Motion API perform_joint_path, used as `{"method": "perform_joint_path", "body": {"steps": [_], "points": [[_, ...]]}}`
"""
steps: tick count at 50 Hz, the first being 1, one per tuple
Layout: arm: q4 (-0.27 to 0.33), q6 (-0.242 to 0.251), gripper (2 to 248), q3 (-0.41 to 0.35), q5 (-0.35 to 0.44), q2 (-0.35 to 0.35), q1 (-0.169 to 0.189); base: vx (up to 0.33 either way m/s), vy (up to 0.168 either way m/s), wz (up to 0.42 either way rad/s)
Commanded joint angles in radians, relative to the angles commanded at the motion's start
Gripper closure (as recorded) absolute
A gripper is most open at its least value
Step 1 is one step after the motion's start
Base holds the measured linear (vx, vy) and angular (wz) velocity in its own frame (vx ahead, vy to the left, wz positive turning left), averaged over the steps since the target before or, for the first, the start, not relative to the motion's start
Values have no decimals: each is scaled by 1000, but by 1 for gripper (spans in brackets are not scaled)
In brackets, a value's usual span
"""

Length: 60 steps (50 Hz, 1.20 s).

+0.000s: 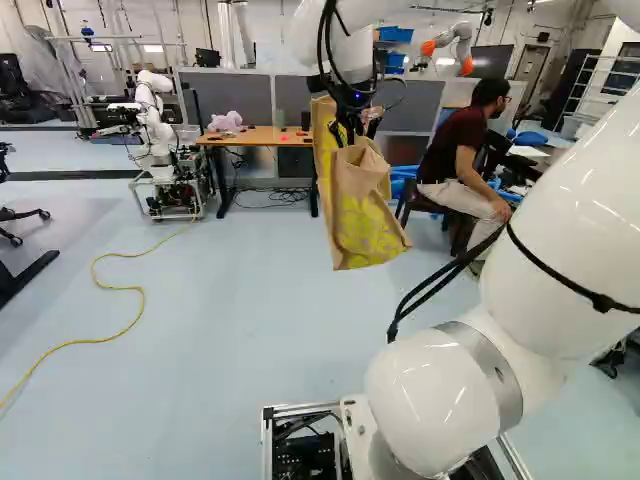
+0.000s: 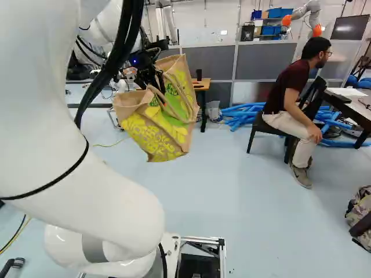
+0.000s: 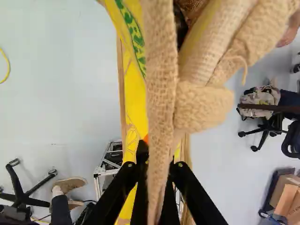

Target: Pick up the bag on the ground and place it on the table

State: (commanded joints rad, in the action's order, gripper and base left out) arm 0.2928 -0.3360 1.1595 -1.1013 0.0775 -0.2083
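Observation:
My gripper (image 1: 352,122) is raised in the air ahead of the base, with the jute bag (image 1: 368,215) hanging below it. In the right base view the tan bag (image 2: 156,130) shows yellow and green patterning and hangs tilted, clear of the floor. Seen from the wrist, a strip of burlap runs between the two fingers of the gripper (image 3: 157,164), which is shut on it; the fabric covers much of the fingertips. The wooden-topped table (image 1: 262,134) stands farther back, left of the bag in the left base view, with a pink plush toy (image 1: 226,121) on it.
Another robot (image 1: 155,130) stands left of the table. A yellow cable (image 1: 140,290) crosses the floor. A seated person is right of the bag, near blue tubes (image 2: 240,113). A backpack (image 2: 360,214) lies at the right of the right base view.

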Motion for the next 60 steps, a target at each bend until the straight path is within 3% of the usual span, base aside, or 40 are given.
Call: {"method": "perform_joint_path", "body": {"steps": [16, 60], "points": [[0, 0, 228, 67, -47, -16, -15, 0, 0, 0], [0, 0, 228, 275, -188, -84, 1, 0, 0, 0]]}}
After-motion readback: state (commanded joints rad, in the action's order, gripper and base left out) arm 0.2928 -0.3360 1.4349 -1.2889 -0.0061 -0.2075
